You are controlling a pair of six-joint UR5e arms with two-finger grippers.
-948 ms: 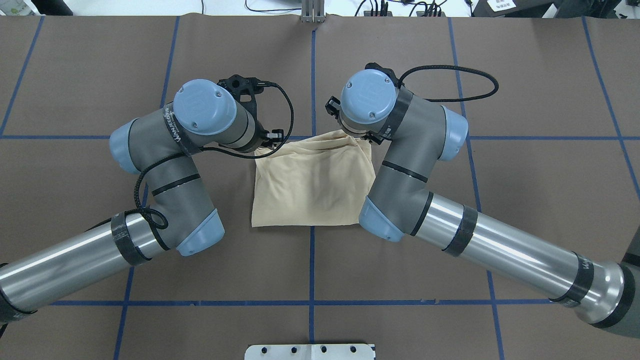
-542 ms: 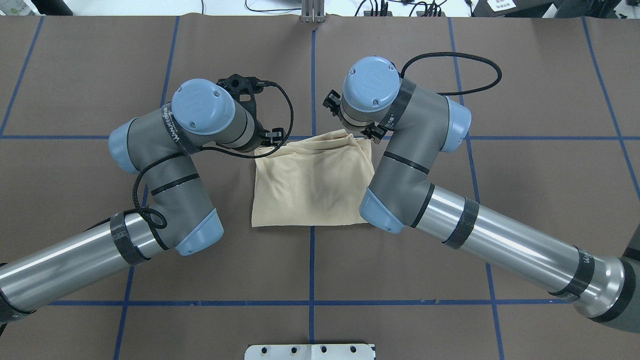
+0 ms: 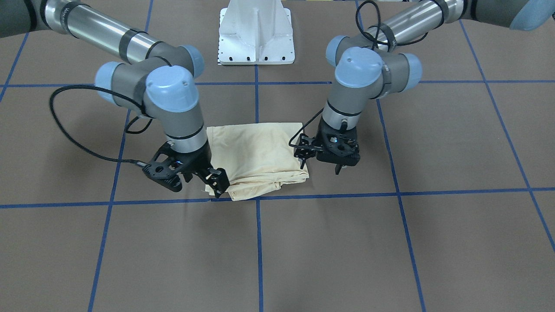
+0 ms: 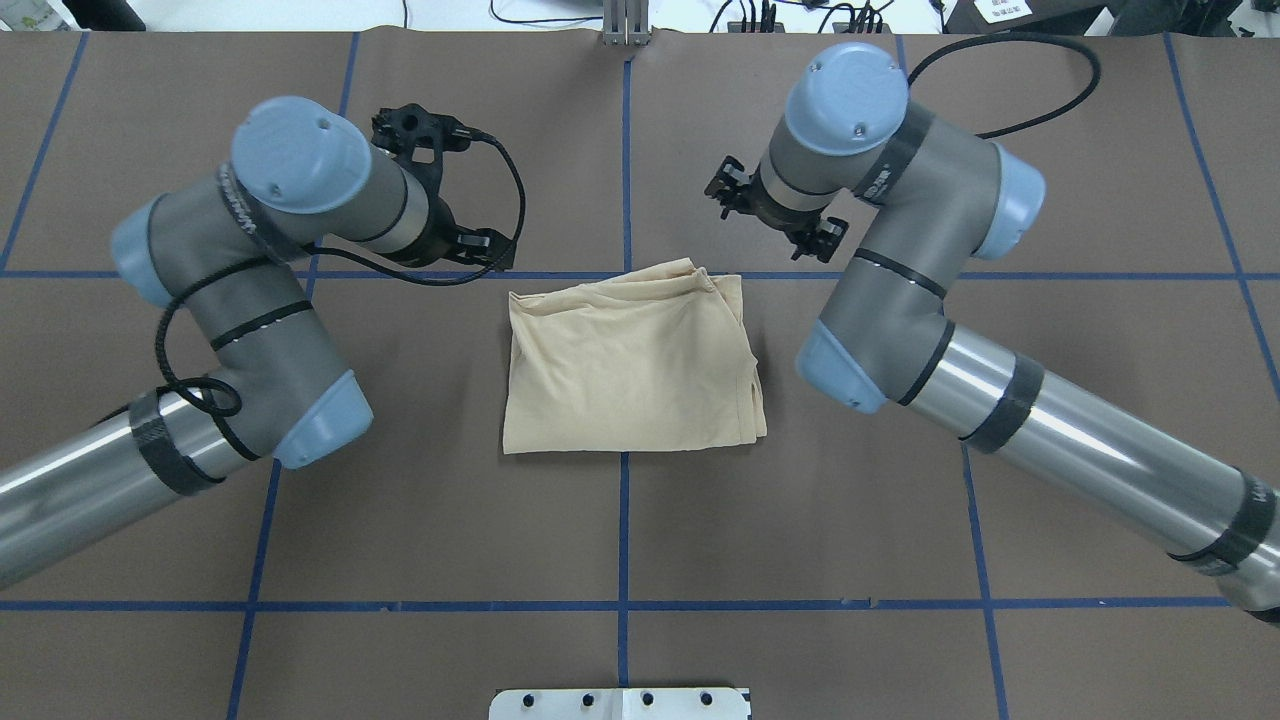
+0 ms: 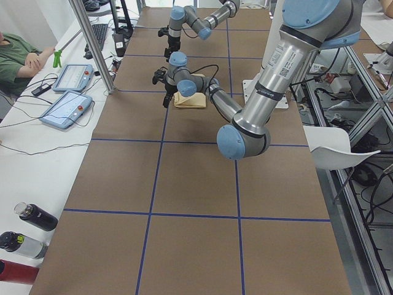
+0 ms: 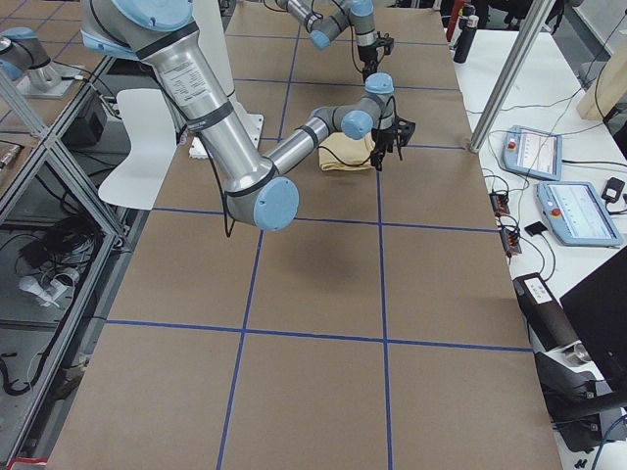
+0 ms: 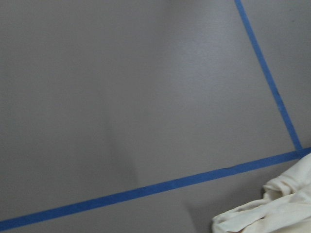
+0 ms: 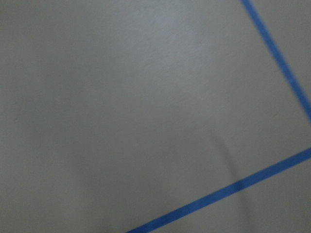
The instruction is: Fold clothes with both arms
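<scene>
Now folded into a compact rectangle, the T-shirt [image 4: 625,365] lies flat at the centre of the table [image 4: 900,520], its far edge bunched in loose layers. The left gripper [image 3: 321,168] and right gripper [image 3: 207,181] flank its far corners, jaws apart and empty. The folding appears nearly complete, with only tidying left.

no legible text, labels or numbers

Left arm [image 4: 262,262]: wrist shifted outward and away from the robot, off the T-shirt's [image 4: 630,360] far-left corner. Right arm [image 4: 900,255]: likewise shifted off the far-right corner (overhead view), uncovering the garment's right edge.
</scene>
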